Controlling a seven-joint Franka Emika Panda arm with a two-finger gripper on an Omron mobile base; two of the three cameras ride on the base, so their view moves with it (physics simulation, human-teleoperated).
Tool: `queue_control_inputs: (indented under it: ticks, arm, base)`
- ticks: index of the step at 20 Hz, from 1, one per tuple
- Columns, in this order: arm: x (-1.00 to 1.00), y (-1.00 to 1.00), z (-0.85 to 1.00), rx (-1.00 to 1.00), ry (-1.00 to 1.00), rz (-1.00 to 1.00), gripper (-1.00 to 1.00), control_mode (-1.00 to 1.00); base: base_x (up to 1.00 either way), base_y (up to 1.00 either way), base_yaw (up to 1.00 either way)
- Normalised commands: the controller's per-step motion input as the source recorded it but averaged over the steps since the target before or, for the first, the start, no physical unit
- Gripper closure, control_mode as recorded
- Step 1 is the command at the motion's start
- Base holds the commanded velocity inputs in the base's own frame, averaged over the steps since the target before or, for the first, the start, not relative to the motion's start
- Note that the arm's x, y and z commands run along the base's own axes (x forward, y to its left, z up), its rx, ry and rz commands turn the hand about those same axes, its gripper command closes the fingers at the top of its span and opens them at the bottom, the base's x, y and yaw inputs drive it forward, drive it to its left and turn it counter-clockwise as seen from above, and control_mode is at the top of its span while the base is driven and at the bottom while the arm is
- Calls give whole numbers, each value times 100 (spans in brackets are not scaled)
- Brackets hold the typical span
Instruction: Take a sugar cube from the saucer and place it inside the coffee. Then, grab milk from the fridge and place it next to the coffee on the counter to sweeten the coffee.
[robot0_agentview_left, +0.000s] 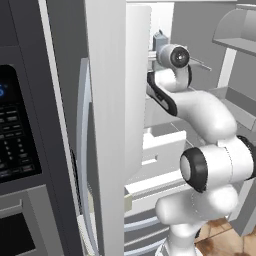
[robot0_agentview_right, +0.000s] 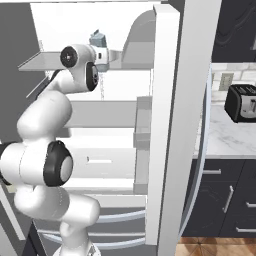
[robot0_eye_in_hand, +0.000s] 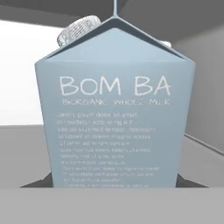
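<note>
Your milk carton (robot0_eye_in_hand: 116, 109) stands upright on an upper white shelf (robot0_agentview_right: 45, 62) inside the open fridge (robot0_agentview_right: 167, 125), and it looms very close in the hand view. It is pale blue-grey with a gabled top, a round ribbed cap (robot0_eye_in_hand: 78, 29) on the left slope, and white lettering reading BOM BA above lines of small print. Your arm reaches in at shelf height, with the carton's peak showing just past the wrist. Whether the claw is released or grasping, you cannot tell here.
</note>
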Motion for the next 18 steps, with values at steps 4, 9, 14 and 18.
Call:
queue_control_inputs:
  ticks: [4, 9, 14, 18]
  arm:
    - [-96, 0, 55, 0, 20, 10, 100, -100]
    - [-100, -2, 13, 0, 18, 15, 100, -100]
    - [-100, -11, -32, 0, -1, 15, 100, -100]
    - [-100, 0, -66, -4, -6, 7, 100, -100]
  base:
    - [0, 0, 0]
    - [0, 0, 0]
    - [0, 0, 0]
    - [0, 0, 0]
